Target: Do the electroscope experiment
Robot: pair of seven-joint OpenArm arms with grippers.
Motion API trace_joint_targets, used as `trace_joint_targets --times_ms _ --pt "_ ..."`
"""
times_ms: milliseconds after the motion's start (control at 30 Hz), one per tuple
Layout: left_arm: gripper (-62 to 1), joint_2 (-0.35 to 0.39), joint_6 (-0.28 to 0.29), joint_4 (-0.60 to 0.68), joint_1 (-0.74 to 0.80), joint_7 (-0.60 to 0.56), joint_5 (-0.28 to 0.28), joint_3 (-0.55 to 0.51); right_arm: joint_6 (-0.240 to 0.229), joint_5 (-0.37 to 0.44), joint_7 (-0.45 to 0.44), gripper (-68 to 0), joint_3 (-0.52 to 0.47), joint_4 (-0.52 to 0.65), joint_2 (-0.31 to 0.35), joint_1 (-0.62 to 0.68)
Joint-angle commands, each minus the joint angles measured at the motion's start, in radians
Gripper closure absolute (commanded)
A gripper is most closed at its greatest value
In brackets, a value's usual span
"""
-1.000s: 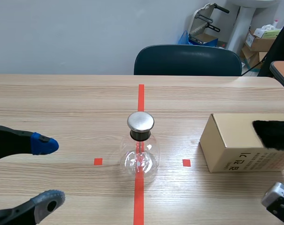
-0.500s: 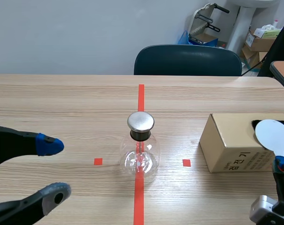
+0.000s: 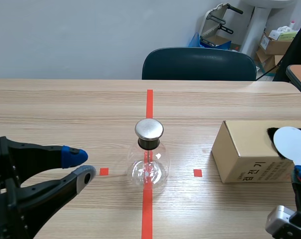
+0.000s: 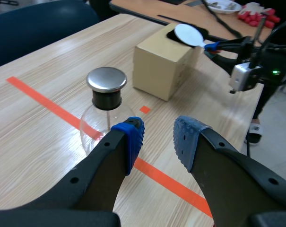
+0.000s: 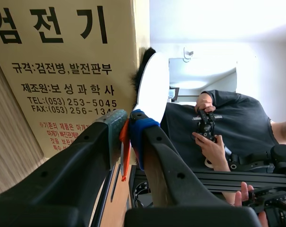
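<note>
The surface (image 3: 65,109) is pale wood with a long grain. An orange-red tape line (image 3: 149,102) runs down its middle, away from the robot, with a small tape square on each side (image 3: 104,172) (image 3: 197,173).

The flask (image 3: 149,167), clear glass with a black neck and a round metal cap (image 3: 149,129), stands upright on the line, between the two squares. To its right, well apart from it, lies a cardboard box (image 3: 245,149) with printed lettering on its near side. A patch of black fur (image 3: 272,133) lies on the top of the box.

The left pincer (image 3: 80,166) is well above the surface beside the left square. It is near the flask but clear of it, with its pads spread and nothing between them. The right pincer (image 5: 127,133) is pressed onto the thin orange handle of a white disc (image 3: 291,143), holding the disc up against the fur at the box's near right corner.

Across the surface stands a dark blue chair (image 3: 199,63) against a plain grey-blue wall. In the back right corner are cardboard cartons (image 3: 277,42), a blue bag (image 3: 196,40) and a folded metal frame (image 3: 217,20). The corner of another wooden desk (image 3: 299,74) shows at the right. In the right wrist view a person (image 5: 218,111) in a dark top holds a small device.
</note>
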State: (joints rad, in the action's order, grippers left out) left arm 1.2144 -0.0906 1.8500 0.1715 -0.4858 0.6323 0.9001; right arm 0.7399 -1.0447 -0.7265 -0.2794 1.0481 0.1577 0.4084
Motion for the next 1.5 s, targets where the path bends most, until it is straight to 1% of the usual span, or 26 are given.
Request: trace_joint_targets --times_ms 0,100,200,333,467,500,567,667,733,800,867,900,967,1033,1300,1467 --pt "-19.0 -0.032 -0.022 -0.014 -0.003 -0.002 0.002 -0.005 0.043 0.005 0.022 -1.0 -0.001 0.036 0.008 0.007" --pt "-19.0 -0.08 -0.055 -0.053 -0.006 0.01 0.0 -0.005 0.043 0.004 0.048 -1.0 -0.001 0.081 0.008 0.011" --pt "-19.0 -0.12 -0.057 -0.096 -0.014 0.024 -0.035 -0.005 0.043 0.004 0.069 -1.0 -0.001 0.128 0.008 0.017" --pt "-19.0 -0.188 -0.058 -0.166 -0.026 0.042 -0.04 -0.005 0.041 0.004 0.097 -1.0 -0.001 0.198 0.009 0.022" --pt "-18.9 -0.263 -0.057 -0.245 -0.039 0.044 -0.057 -0.005 0.014 0.005 0.127 -1.0 0.006 0.271 0.009 0.025" --pt "-17.4 -0.279 -0.057 -0.262 -0.042 0.045 -0.063 -0.005 0.005 0.004 0.143 -1.0 0.012 0.288 0.01 0.025" --pt "-11.7 -0.307 -0.057 -0.294 -0.055 0.064 -0.077 -0.005 -0.015 0.005 0.178 -1.0 0.028 0.324 0.016 0.024" --pt "-11.5 -0.347 -0.057 -0.339 -0.077 0.091 -0.076 -0.005 -0.039 0.005 0.232 -1.0 0.054 0.385 0.021 0.024" --pt "-11.5 -0.371 -0.057 -0.367 -0.091 0.091 -0.076 -0.004 -0.064 0.005 0.263 -1.0 0.07 0.428 0.02 0.024" --pt "-11.5 -0.394 -0.057 -0.397 -0.104 0.094 -0.076 -0.003 -0.085 0.003 0.28 -1.0 0.087 0.467 0.019 0.024" --pt "-11.5 -0.416 -0.056 -0.428 -0.115 0.095 -0.076 -0.003 -0.092 -0.004 0.289 -1.0 0.103 0.499 0.019 0.024" --pt "-11.5 -0.426 -0.056 -0.445 -0.12 0.096 -0.076 -0.003 -0.096 -0.009 0.294 -1.0 0.114 0.511 0.019 0.024" --pt "-11.5 -0.446 -0.056 -0.478 -0.129 0.098 -0.077 -0.003 -0.109 -0.044 0.323 -1.0 0.142 0.526 0.019 0.024" --pt "-11.5 -0.462 -0.055 -0.51 -0.143 0.106 -0.077 0.005 -0.109 -0.074 0.36 -1.0 0.181 0.527 0.019 0.014" --pt "-11.5 -0.528 -0.054 -0.629 -0.231 0.109 -0.077 0.122 -0.108 -0.168 0.508 -1.1 0.344 0.526 0.02 -0.013" --pt "-11.5 -0.549 -0.054 -0.666 -0.241 0.109 -0.076 0.14 -0.113 -0.225 0.577 -1.1 0.43 0.526 0.02 -0.029"
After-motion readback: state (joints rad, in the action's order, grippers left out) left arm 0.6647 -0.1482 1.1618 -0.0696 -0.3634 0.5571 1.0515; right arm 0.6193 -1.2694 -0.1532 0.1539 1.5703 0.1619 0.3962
